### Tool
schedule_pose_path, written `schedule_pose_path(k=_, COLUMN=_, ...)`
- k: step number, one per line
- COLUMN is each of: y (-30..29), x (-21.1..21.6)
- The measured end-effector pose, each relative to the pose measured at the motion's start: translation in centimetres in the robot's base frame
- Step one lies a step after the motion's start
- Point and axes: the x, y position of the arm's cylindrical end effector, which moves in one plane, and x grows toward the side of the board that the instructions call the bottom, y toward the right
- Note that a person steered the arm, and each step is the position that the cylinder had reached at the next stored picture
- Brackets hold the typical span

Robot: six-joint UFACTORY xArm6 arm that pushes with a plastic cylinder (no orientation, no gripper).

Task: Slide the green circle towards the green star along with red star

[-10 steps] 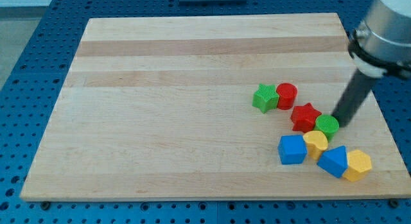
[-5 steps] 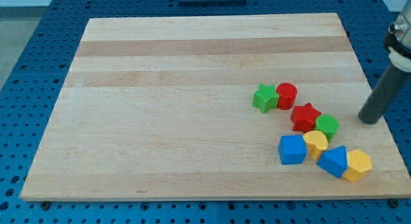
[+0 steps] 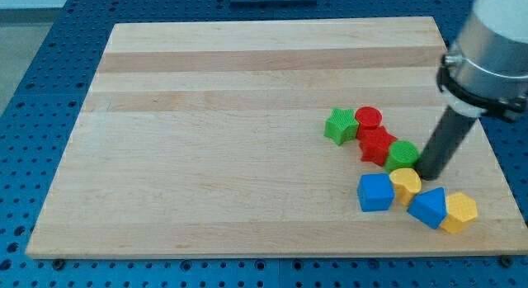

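Your green circle (image 3: 403, 153) sits just to the view's left of my tip (image 3: 431, 174), touching or very nearly touching the rod's lower end; the rod is a plain dark bar with nothing to open or close and it holds nothing, only pressing sideways. The red star (image 3: 378, 145) lies directly beyond the circle from the tip, in contact with it on the view's left. Farther from the tip along that same line, up and to the view's left, you find the red cylinder (image 3: 368, 120) touching the star's upper edge, and the green star (image 3: 340, 125) just beside that cylinder, the farthest of this chain from the tip. Below the tip and slightly left sits a yellow block (image 3: 405, 183), close under the green circle, with the blue cube (image 3: 375, 192) on its left. Down and right of the tip lie a second blue block (image 3: 428, 207) and a yellow hexagonal block (image 3: 459, 212), touching each other. All rest on the wooden board (image 3: 214, 139).
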Motion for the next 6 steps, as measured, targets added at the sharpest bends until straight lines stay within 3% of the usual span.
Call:
schedule_pose_path(k=4, y=-8.9, x=-5.2)
schedule_pose_path(k=6, y=-7.6, x=-5.2)
